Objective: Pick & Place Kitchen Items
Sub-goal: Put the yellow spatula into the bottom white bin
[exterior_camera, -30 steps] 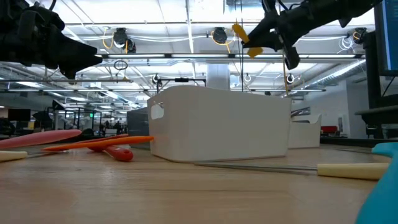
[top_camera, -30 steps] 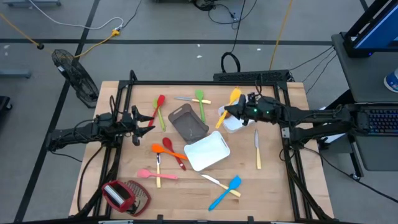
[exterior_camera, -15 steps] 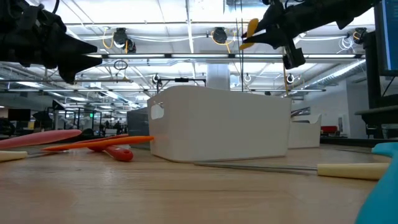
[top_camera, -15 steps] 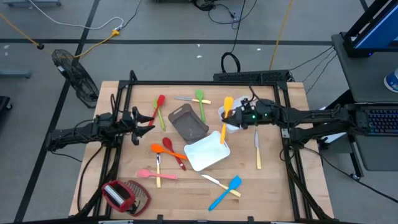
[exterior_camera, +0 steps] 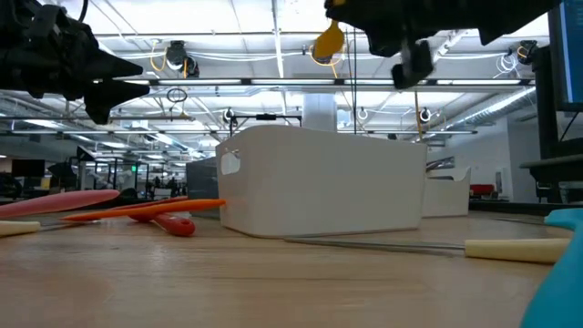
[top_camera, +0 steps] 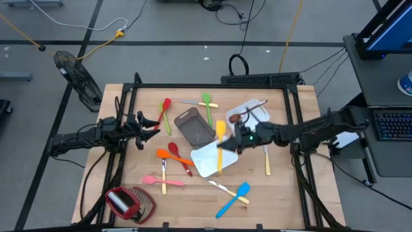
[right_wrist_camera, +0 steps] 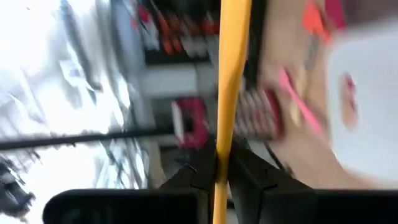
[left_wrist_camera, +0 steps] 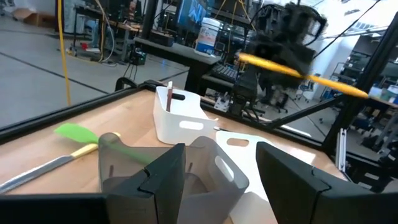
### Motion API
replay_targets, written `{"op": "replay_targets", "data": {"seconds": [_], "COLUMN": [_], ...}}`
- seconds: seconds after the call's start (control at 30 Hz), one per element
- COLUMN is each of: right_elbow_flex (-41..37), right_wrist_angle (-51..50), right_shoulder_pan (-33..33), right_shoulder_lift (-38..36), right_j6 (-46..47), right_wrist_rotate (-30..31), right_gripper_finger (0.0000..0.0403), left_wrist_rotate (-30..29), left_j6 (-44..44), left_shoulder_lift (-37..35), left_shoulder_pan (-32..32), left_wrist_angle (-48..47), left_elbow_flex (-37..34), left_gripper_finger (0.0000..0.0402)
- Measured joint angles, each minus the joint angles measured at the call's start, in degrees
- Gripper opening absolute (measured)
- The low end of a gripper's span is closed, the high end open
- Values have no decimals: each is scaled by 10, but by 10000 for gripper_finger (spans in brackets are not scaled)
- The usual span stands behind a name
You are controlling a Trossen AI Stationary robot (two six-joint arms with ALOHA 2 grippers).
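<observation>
Yellow spatula hangs in the air above the white tray in the middle of the worktop, its blade toward the far edge and its handle over the tray; the right gripper has its jaws closed on the shaft, which the right wrist view shows running straight up between the two dark fingers. In the low view the blade sits high above the tray wall. A second white tray lies near the far right corner with a brown spoon in it. The grey tray lies just beside the white tray, toward the far left of it. The left gripper waits above the worktop's left side, jaws open and holding nothing, pointed toward the red spatula. A green spatula and a knife lie near the far edge. An orange spoon and a red spoon lie left of the white tray, touching or crossing; which, I cannot tell. A pink spoon crosses a pale-handled piece of cutlery. A blue spatula crosses another knife near the front edge. A third knife lies to the right. The red-and-mesh tool sits at the front left corner.
</observation>
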Motion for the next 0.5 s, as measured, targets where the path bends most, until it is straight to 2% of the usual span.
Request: {"op": "replay_targets", "data": {"seconds": [0.17, 0.37, 0.5], "right_elbow_flex": [0, 0, -1], "right_wrist_angle": [-74, -123, -123], "right_shoulder_pan": [28, 25, 18], "right_shoulder_lift": [4, -8, -10], "right_j6": [-2, -12, -26], "right_wrist_rotate": [-64, -129, -135], "right_gripper_finger": [25, 25, 25], "left_wrist_rotate": [0, 0, 0], "left_j6": [20, 10, -16], "left_shoulder_lift": [0, 0, 0], "left_shoulder_pan": [0, 0, 0], "left_wrist_angle": [0, 0, 0], "left_elbow_flex": [0, 0, 0], "left_gripper_finger": [202, 202, 202]}}
